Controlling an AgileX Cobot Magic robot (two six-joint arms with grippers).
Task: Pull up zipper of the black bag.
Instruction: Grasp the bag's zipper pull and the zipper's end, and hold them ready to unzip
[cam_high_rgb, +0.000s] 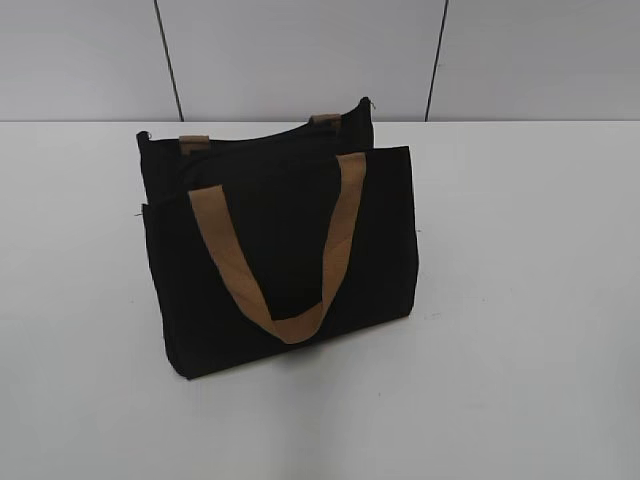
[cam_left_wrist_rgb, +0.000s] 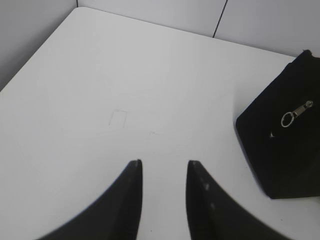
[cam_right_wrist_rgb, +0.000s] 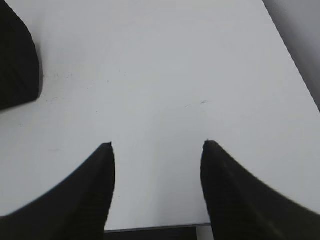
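The black bag (cam_high_rgb: 285, 255) stands upright in the middle of the white table, a tan loop handle (cam_high_rgb: 290, 250) hanging down its front. In the left wrist view one end of the bag (cam_left_wrist_rgb: 285, 150) shows at the right, with the silver zipper pull tab (cam_left_wrist_rgb: 296, 113) lying on it. My left gripper (cam_left_wrist_rgb: 164, 162) is open and empty over bare table, to the left of the bag. My right gripper (cam_right_wrist_rgb: 157, 145) is open and empty over bare table; a corner of the bag (cam_right_wrist_rgb: 17, 65) shows at the far left. Neither gripper shows in the exterior view.
The white table (cam_high_rgb: 520, 300) ends at a grey panelled wall (cam_high_rgb: 300, 55) behind the bag. In the right wrist view the table's near edge (cam_right_wrist_rgb: 155, 227) runs just under the fingers. A faint square mark (cam_left_wrist_rgb: 118, 118) lies on the tabletop.
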